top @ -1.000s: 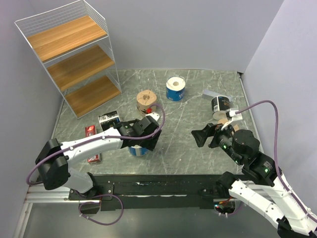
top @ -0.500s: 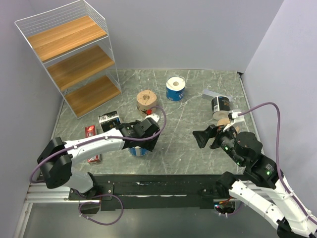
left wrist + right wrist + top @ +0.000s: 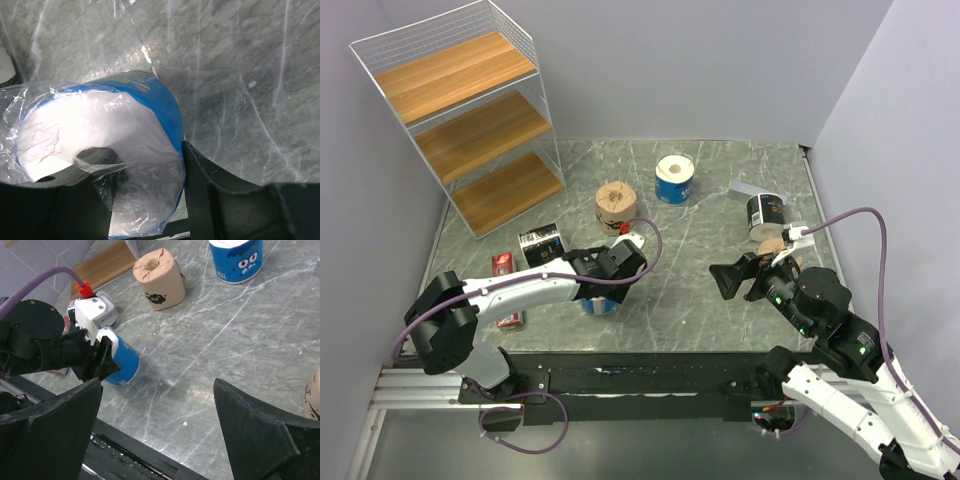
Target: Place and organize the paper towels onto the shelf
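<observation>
A blue-wrapped paper towel roll (image 3: 597, 304) stands near the table's front edge, and my left gripper (image 3: 604, 289) is down over it. In the left wrist view (image 3: 142, 157) one finger sits in the roll's (image 3: 105, 125) hollow core and the other presses its outer blue side. My right gripper (image 3: 734, 277) is open and empty above the table, seen wide apart in the right wrist view (image 3: 157, 430). A second blue roll (image 3: 674, 178), a tan roll (image 3: 616, 203), two black rolls (image 3: 767, 211) (image 3: 542, 243) and another tan roll (image 3: 772, 243) lie on the table. The shelf (image 3: 460, 110) stands at the back left, its boards bare.
A red box (image 3: 503, 264) lies under the left arm, with one end by the front edge. A grey flat block (image 3: 748, 188) lies beside the right black roll. Purple walls close in on both sides.
My left gripper has come down and slightly forward over the blue roll. The right arm has barely moved.
</observation>
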### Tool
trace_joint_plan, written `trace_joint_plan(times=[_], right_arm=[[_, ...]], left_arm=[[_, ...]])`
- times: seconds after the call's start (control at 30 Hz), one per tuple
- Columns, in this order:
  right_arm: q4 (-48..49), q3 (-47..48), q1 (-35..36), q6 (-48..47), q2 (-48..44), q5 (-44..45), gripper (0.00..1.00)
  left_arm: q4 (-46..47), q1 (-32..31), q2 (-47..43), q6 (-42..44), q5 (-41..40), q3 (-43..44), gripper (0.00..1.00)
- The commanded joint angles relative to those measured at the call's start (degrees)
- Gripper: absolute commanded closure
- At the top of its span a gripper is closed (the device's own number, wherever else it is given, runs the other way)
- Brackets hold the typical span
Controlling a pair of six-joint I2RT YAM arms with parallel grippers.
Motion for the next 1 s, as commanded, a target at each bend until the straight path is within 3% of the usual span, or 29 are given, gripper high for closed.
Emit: trace_joint_plan(times=[0.0, 0.1, 0.33, 0.57, 0.7, 0.87, 0.97], right_arm=[[0.88, 1.29, 0.14, -0.98, -0.25, 0.29, 0.00], [-0.79, 3.49, 0.23, -1.69, 0.89, 0.29, 0.00], [-2.29, 5.69, 0.23, -1.43, 1.68, -0.42, 0.01], [-3.08, 7.18, 0.23, -1.34, 1.33, -0.42, 0.00], [-3.25, 7.54, 0.23, -2.04, -0.15, -1.03, 0.01], [-2.29, 6.14, 0.23, -3.71, -2.09, -2.44, 0.01], [-2.20, 5.70, 0.23, -4.32, -2.36, -2.70, 0.00]], left_arm=[[-4.71, -0.13, -0.83, -0.74, -5.36, 4.31, 0.70], [-10.07, -0.22, -2.40, -1.18, -8.97, 8.88, 0.77], [-17.11, -0.22, -7.16, 2.68, -24.25, 24.34, 0.80], [-3.95, 2.58, -9.79, 23.47, -31.57, 38.14, 0.82], [5.45, 12.05, -9.63, 32.74, -26.93, 42.63, 0.82], [14.42, 19.90, -7.08, 44.06, -26.65, 46.24, 0.83], [16.37, 24.73, -5.05, 45.93, -24.37, 49.48, 0.83]])
